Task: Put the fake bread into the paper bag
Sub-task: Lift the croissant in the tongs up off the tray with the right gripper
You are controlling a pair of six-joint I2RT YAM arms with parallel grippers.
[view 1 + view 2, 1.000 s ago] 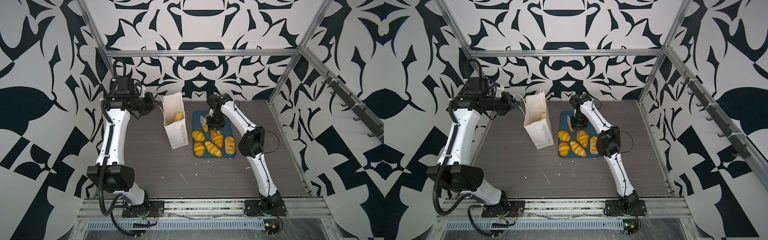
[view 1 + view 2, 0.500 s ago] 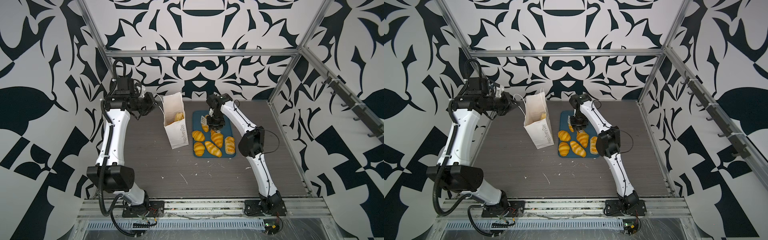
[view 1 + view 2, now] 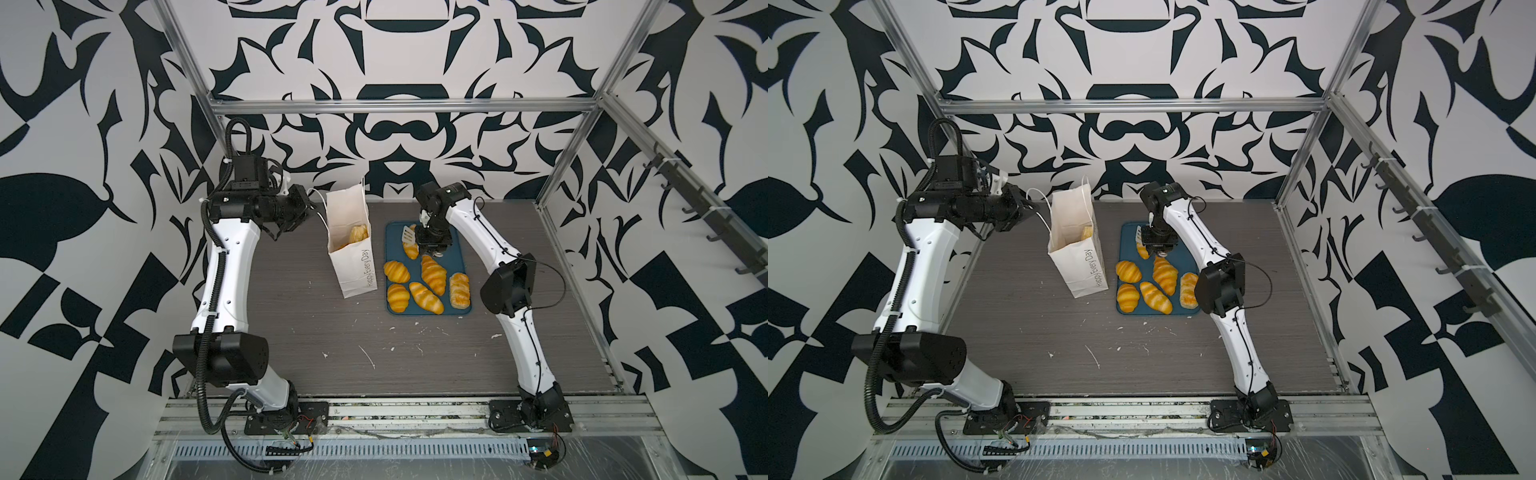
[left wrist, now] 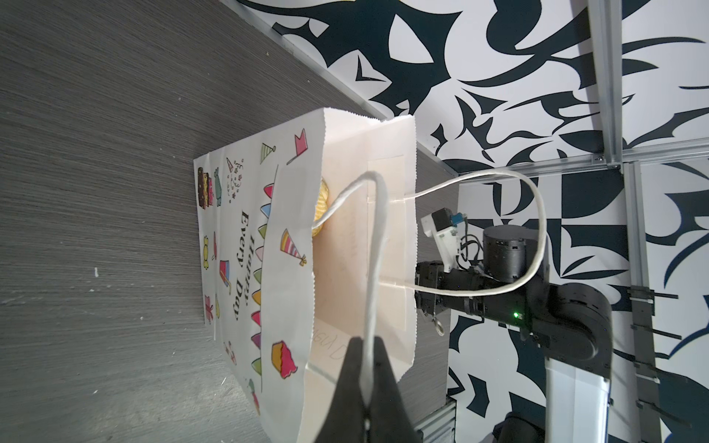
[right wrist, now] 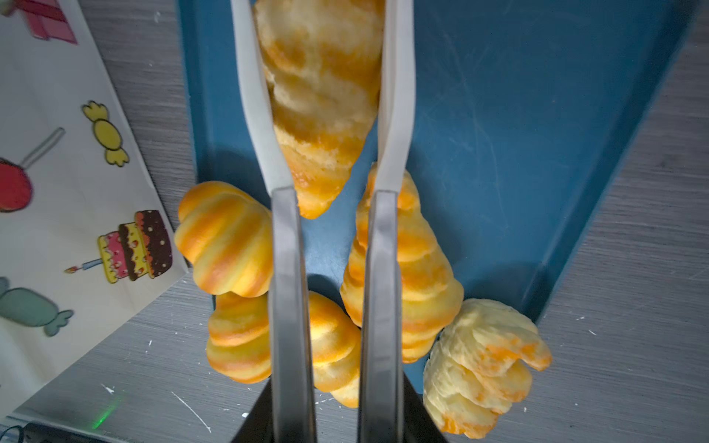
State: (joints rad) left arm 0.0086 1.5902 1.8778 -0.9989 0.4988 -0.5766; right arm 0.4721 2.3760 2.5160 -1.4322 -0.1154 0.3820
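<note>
Where the right end effector [image 5: 324, 46] points down at the far end of the blue tray [image 3: 454, 257], the white tips of the tongs it holds lie along both flanks of a croissant [image 5: 320, 126]; whether they clench it I cannot tell; five more pastries [image 3: 433, 274] crowd the tray's near half; the paper bag [image 3: 353, 266] stands upright just beside the tray, one pastry [image 3: 358, 233] inside; the left end effector [image 4: 366, 345] is clenched on the bag's cord handle [image 4: 374, 249], its forearm level; the right arm arches over from the near edge of the desk [image 3: 374, 353], grey woodgrain flecked white; black-and-white patterned walls [image 3: 395, 54] all round.
</note>
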